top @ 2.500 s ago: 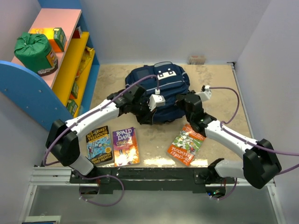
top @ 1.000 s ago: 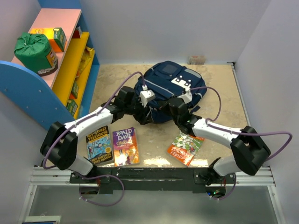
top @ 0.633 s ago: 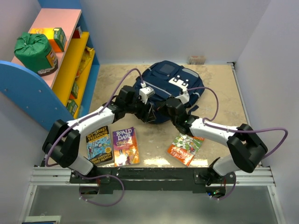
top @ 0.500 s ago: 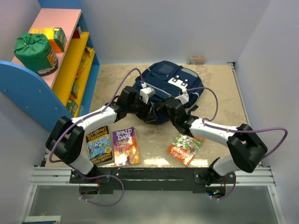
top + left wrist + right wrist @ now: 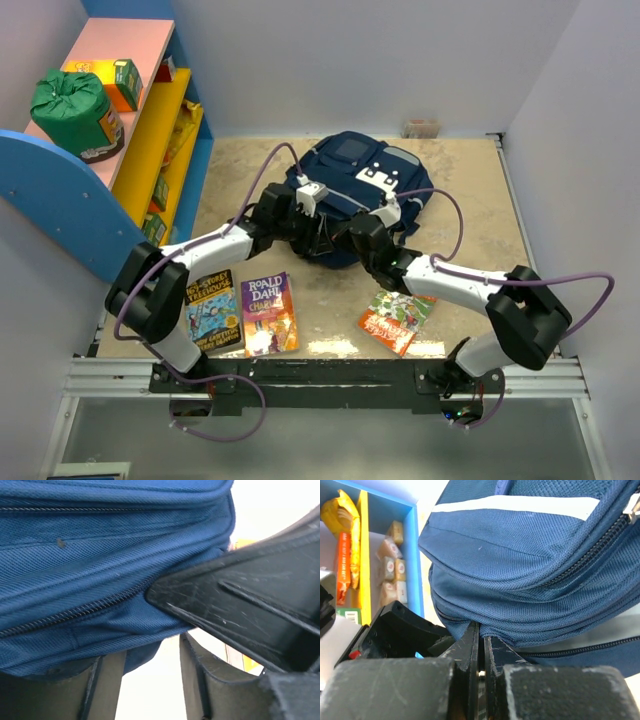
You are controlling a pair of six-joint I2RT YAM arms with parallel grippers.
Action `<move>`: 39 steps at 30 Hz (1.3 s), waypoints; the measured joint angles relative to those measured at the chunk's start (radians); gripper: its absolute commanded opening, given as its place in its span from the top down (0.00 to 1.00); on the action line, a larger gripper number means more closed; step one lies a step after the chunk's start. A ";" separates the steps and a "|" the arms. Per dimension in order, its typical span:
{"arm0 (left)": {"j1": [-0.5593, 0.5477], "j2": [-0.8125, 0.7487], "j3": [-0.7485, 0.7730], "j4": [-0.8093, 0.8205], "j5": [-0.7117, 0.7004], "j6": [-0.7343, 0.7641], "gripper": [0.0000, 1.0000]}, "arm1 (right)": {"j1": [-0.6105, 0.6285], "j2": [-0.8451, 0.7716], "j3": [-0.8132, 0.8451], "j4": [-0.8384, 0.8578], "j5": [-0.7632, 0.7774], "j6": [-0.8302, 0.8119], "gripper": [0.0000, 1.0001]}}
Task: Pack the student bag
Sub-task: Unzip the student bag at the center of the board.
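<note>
The left gripper point(image 5: 150, 652), jaws apart, sits at the near hem of the navy backpack point(image 5: 352, 165), with the bag's zip running crosswise just above its fingers point(image 5: 200, 680). The right gripper point(image 5: 481, 630) is closed at the same hem, close beside the left; whether it pinches fabric cannot be told. The bag lies beyond both, mid-table point(image 5: 470, 200), toward the far edge.
</note>
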 measured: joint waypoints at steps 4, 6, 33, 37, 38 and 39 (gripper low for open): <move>0.005 0.019 0.000 0.008 0.000 -0.023 0.74 | 0.012 0.000 0.000 -0.017 0.019 0.000 1.00; 0.009 0.029 0.000 0.009 0.002 -0.037 0.95 | 0.017 0.000 0.000 -0.021 0.030 0.001 1.00; 0.094 -0.061 -0.050 0.060 0.188 -0.037 0.88 | 0.043 -0.020 0.039 -0.017 0.112 -0.071 1.00; 0.139 -0.074 -0.078 0.072 0.201 -0.064 0.82 | 0.048 -0.020 0.045 -0.022 0.114 -0.084 1.00; 0.147 -0.077 -0.084 0.080 0.206 -0.073 0.73 | 0.049 -0.020 0.048 -0.022 0.115 -0.090 1.00; 0.152 -0.077 -0.089 0.091 0.214 -0.084 0.71 | 0.049 -0.020 0.051 -0.024 0.115 -0.092 1.00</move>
